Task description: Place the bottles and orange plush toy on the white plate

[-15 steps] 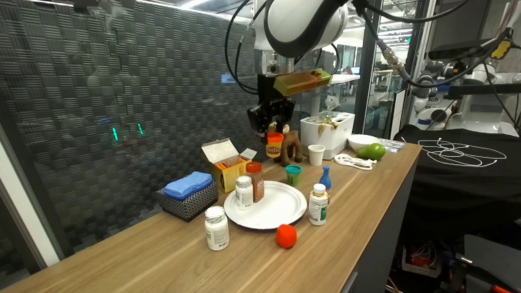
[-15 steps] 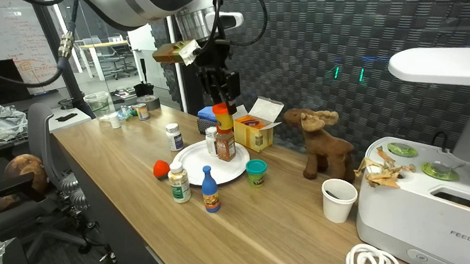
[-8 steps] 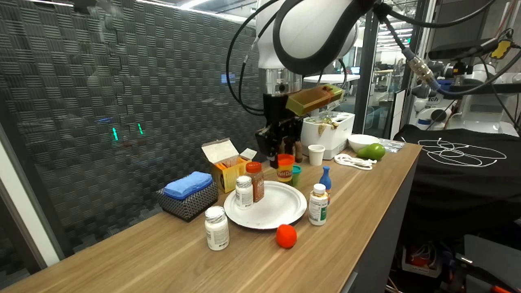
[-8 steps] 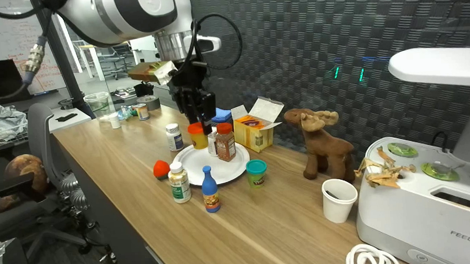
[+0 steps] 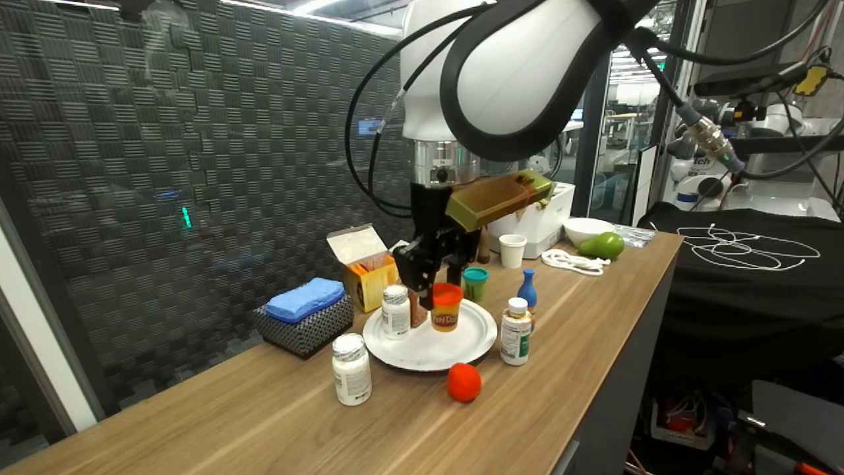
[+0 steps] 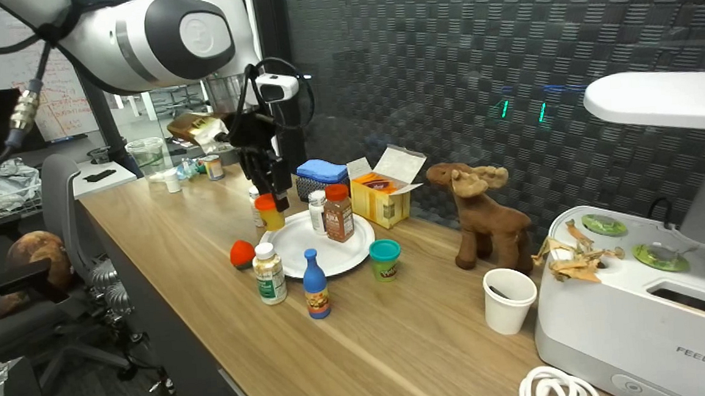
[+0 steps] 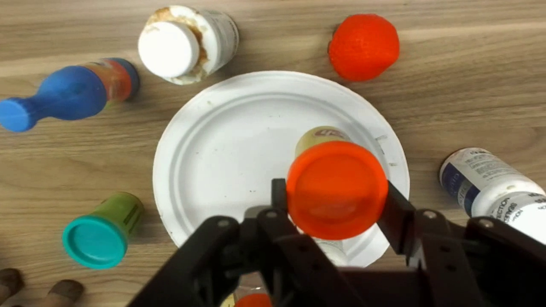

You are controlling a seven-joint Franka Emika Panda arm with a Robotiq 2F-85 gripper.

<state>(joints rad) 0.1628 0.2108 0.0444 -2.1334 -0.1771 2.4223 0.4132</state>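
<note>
My gripper [image 7: 335, 197] is shut on a yellow tub with an orange lid [image 5: 446, 310] and holds it upright, low over the white plate [image 5: 455, 343]. On the plate stand a white bottle [image 5: 395, 313] and a red-capped brown bottle [image 6: 339, 217], both largely hidden by the gripper in the wrist view. Off the plate stand a white bottle [image 5: 351, 373], a white bottle with a green label [image 6: 270, 279] and a blue bottle [image 6: 315, 286]. The orange plush toy [image 7: 364, 47] lies on the table just outside the plate's rim.
A teal-lidded tub [image 6: 385, 260] stands beside the plate. An open orange-yellow carton [image 6: 380, 202] and a dark box with a blue cloth [image 5: 303, 316] stand along the glass wall. A brown plush moose [image 6: 491, 220], a paper cup [image 6: 506, 305] and a white planter [image 6: 636, 327] are farther along.
My gripper has come down with the tub still held, and the tub is now low over the plate. The bottles, plate and orange toy have not moved.
</note>
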